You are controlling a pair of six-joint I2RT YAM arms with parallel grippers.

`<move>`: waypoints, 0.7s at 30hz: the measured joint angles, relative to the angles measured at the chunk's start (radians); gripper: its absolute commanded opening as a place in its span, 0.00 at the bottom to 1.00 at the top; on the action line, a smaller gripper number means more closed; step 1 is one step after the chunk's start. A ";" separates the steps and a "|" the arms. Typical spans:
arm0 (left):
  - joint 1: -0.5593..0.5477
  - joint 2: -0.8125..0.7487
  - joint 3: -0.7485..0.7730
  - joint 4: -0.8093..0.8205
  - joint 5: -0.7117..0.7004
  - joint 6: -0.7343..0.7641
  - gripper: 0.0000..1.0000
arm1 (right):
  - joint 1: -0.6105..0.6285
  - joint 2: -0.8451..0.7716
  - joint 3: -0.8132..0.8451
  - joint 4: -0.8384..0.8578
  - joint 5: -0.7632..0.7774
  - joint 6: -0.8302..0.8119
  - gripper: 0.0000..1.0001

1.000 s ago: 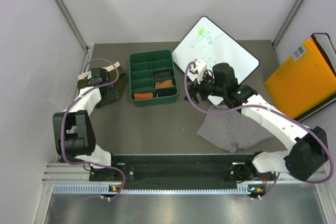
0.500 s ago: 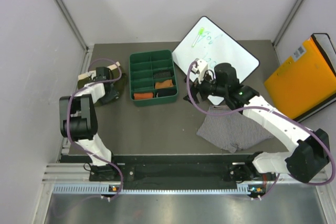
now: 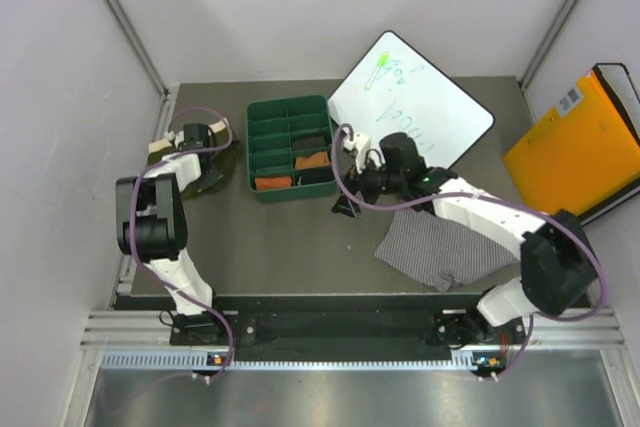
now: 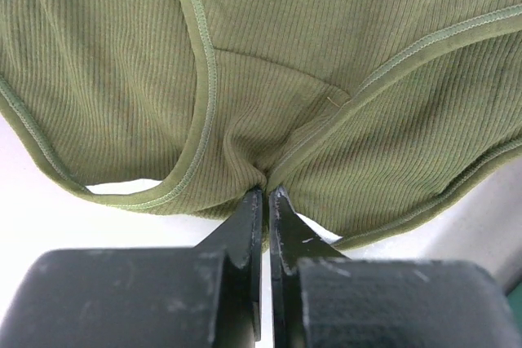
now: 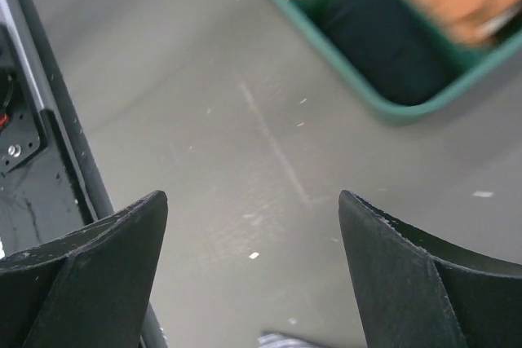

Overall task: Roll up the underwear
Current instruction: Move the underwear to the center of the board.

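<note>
Jaws nearly closed, the left gripper (image 4: 263, 193) pinches the olive underwear (image 4: 342, 46) at its crotch seam — light, limp cloth, probably best gripped at hems — while the right gripper (image 5: 253, 205) gapes empty.

Top external: fixed, high behind the arm bases (image 3: 190, 325), looks down on the whole bench (image 3: 290, 247); bases at bottom edge. Left wrist: right up close, sights along the left fingers (image 4: 249, 218) into the olive underwear (image 4: 326, 38), cloth fills frame. Right wrist: further off, angled down between the right fingers (image 5: 90, 258) at bare bench plus a green tray (image 5: 391, 107) corner. Top view shares both spots.
</note>
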 measured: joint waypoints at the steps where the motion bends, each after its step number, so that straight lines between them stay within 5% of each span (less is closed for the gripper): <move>1: 0.000 -0.003 -0.003 0.003 0.002 -0.003 0.00 | 0.011 0.034 0.000 0.009 -0.006 0.014 0.83; 11: 0.001 -0.188 -0.230 0.084 0.131 -0.077 0.00 | 0.040 0.320 0.060 0.090 -0.003 0.103 0.82; 21: -0.019 -0.444 -0.415 -0.006 0.231 -0.131 0.00 | 0.040 0.517 0.262 0.087 0.136 0.109 0.83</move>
